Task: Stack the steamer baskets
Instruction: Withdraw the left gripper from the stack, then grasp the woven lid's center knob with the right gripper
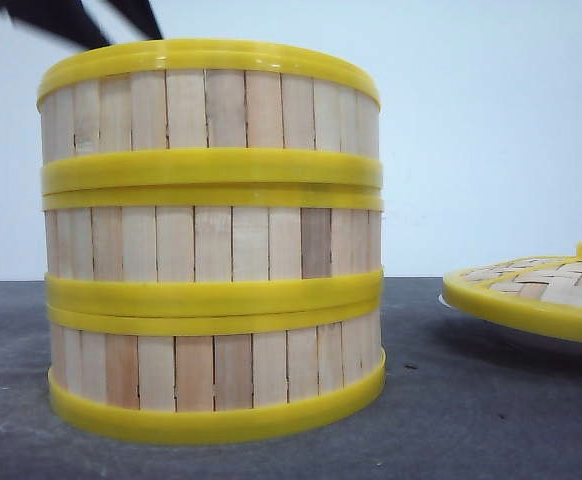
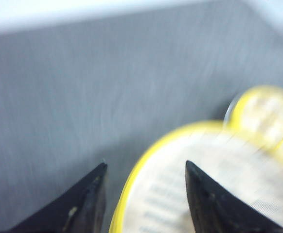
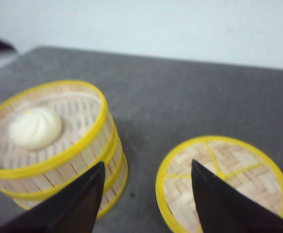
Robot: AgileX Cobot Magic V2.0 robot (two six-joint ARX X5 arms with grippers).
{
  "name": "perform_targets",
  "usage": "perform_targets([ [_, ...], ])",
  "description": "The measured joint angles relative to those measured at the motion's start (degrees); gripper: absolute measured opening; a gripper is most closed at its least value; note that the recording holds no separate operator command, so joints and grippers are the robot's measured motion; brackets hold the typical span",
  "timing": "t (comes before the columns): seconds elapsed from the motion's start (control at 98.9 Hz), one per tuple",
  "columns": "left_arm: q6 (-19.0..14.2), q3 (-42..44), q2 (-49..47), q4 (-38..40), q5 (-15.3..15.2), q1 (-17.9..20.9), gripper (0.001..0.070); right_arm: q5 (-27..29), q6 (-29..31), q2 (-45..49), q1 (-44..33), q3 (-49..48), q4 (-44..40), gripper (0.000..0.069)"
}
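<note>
Three steamer baskets stand stacked on the dark table: the top basket (image 1: pixel 211 105), the middle basket (image 1: pixel 211 243) and the bottom basket (image 1: pixel 211 370). A white bun (image 3: pixel 34 127) lies in the top basket (image 3: pixel 54 160). My left gripper (image 2: pixel 145 164) is open above the top basket's (image 2: pixel 204 189) rim, one finger outside it and one over the inside; this view is blurred. My right gripper (image 3: pixel 148 163) is open and empty, high over the gap between the stack and the lid (image 3: pixel 224 179).
The woven domed lid (image 1: pixel 536 285) with yellow rim and knob rests to the right of the stack and also shows in the left wrist view (image 2: pixel 268 114). A blurred black arm part (image 1: pixel 71 20) hangs above the stack's far left. A pale wall stands behind the table.
</note>
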Motion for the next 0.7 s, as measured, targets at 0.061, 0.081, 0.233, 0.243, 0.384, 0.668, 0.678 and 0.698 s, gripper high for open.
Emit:
perform_targets([
  [0.061, -0.33, 0.22, -4.42, 0.85, 0.00, 0.00, 0.0299, 0.72, 0.09, 1.75, 0.02, 0.00, -0.59, 0.0343],
  [0.081, -0.46, 0.33, -5.88, 0.94, -0.02, 0.00, 0.0299, 1.20, 0.11, 2.38, 0.02, 0.00, -0.81, 0.0343],
  [0.233, -0.72, 0.66, -16.66, -0.70, -2.32, 0.00, 0.0299, 6.54, 0.11, 7.80, 0.00, 0.00, -2.05, 0.0343],
  [0.243, -0.72, 0.68, -16.94, -0.85, -2.49, 0.00, 0.0299, 6.75, 0.11, 8.02, 0.00, 0.00, -2.05, 0.0343],
  [0.384, -0.70, 0.66, -24.15, -7.58, -4.35, 0.00, 0.0299, 10.75, 0.11, 14.75, -0.81, 0.00, -1.64, 0.0343],
  [0.668, -1.36, -12.09, -36.98, -15.89, -3.10, 0.00, 0.0299, 7.39, 0.07, 29.86, -6.36, 0.00, 3.96, 0.0343],
  [0.678, -1.51, -12.76, -37.57, -15.91, -2.80, 0.00, 0.0299, 7.10, 0.07, 30.36, -6.67, 0.00, 4.15, 0.0343],
  [0.698, -1.88, -14.12, -38.77, -15.96, -2.27, 0.00, 0.0299, 6.51, 0.07, 31.39, -7.28, 0.00, 4.48, 0.0343],
])
